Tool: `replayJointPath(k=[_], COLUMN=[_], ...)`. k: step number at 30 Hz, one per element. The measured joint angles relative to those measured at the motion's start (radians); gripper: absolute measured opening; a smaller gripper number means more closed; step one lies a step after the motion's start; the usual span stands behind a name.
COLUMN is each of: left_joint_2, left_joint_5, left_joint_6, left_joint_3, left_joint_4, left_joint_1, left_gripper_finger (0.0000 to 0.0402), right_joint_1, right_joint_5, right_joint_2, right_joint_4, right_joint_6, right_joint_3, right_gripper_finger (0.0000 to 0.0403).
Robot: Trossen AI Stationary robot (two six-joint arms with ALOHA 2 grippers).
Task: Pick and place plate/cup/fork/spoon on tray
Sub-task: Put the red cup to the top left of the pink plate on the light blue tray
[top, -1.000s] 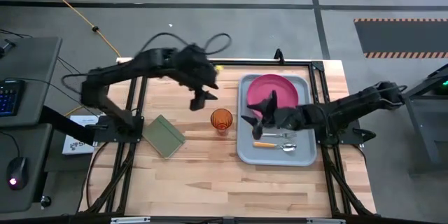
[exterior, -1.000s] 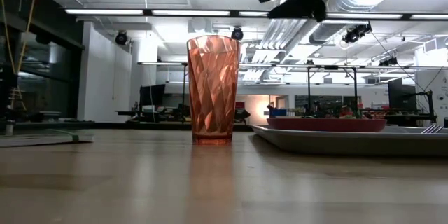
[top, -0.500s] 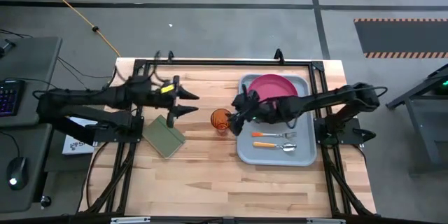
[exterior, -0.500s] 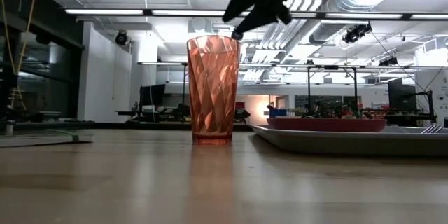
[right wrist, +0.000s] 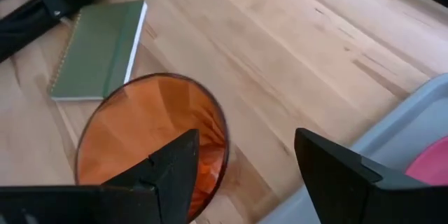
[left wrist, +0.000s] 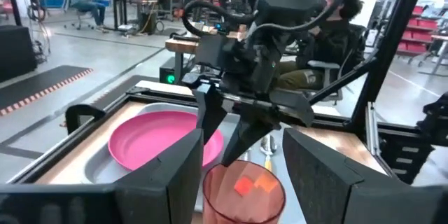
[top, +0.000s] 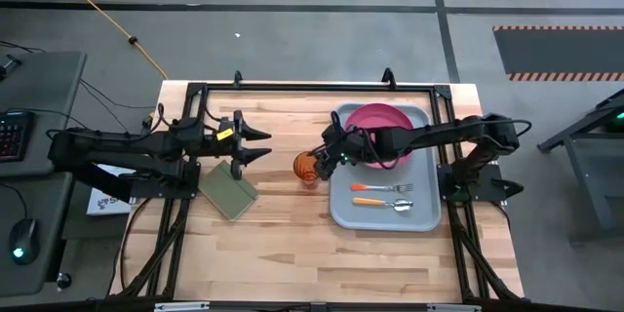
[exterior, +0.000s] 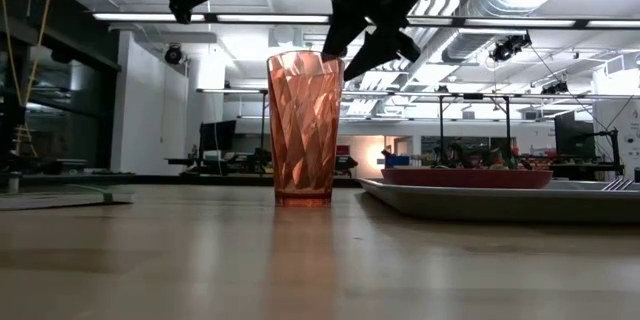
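Observation:
The translucent orange cup (top: 308, 168) stands upright on the wood table, just left of the blue-grey tray (top: 343, 213). The pink plate (top: 375, 125), the fork (top: 382, 187) and the spoon (top: 387, 203) lie on the tray. My right gripper (top: 321, 158) hangs open, slanting down over the cup's tray-side rim. One finger (right wrist: 171, 168) is over the cup's (right wrist: 140, 133) mouth and the other is outside. My left gripper (top: 265, 144) is open and level, left of the cup and pointing at it. My right gripper has one fingertip (exterior: 328, 52) level with the cup's rim (exterior: 318, 56) on the tray side, coming from above and from the right. Whether it touches the rim I cannot tell. The cup stands upright on the table.
A green notebook (top: 229, 190) lies on the table below my left gripper. A black frame rail (top: 292, 88) runs along the table's far edge. Bare wood stretches from the cup to the near edge.
My right gripper has gone from above the tray toward the table's left, tipping downward, and now hangs over the cup's rim. My left gripper has sunk and drawn back toward the left edge, turning from pointing down to level. The cup has not moved.

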Motion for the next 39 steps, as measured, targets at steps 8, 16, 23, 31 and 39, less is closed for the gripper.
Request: replayJointPath(k=[8,16,23,31,39], left_joint_2=[0.000,0.004,0.013,0.031,0.122], left_joint_5=[0.002,0.003,-0.006,-0.071,-0.084], left_joint_6=[-0.031,-0.031,-0.041,-0.041,-0.057], left_joint_3=[0.000,0.000,0.000,0.000,0.000], left_joint_4=[-0.020,-0.077,-0.073,-0.098,-0.104], left_joint_1=[0.000,0.000,0.000,0.000,0.000], left_gripper_finger=[0.0188,0.0188,0.0188,0.0188,0.0188], right_joint_1=[0.002,0.000,0.000,0.000,0.038], right_joint_5=[-0.082,-0.085,-0.071,-0.026,0.123], right_joint_2=[0.024,0.086,0.090,0.024,-0.295], right_joint_4=[0.009,0.020,0.008,-0.149,-0.340], right_joint_6=[0.000,-0.013,-0.038,-0.151,-0.124], right_joint_3=[0.000,0.000,0.000,-0.001,-0.002], right_gripper_finger=[0.0227,0.0227,0.0205,0.0017,0.0006])
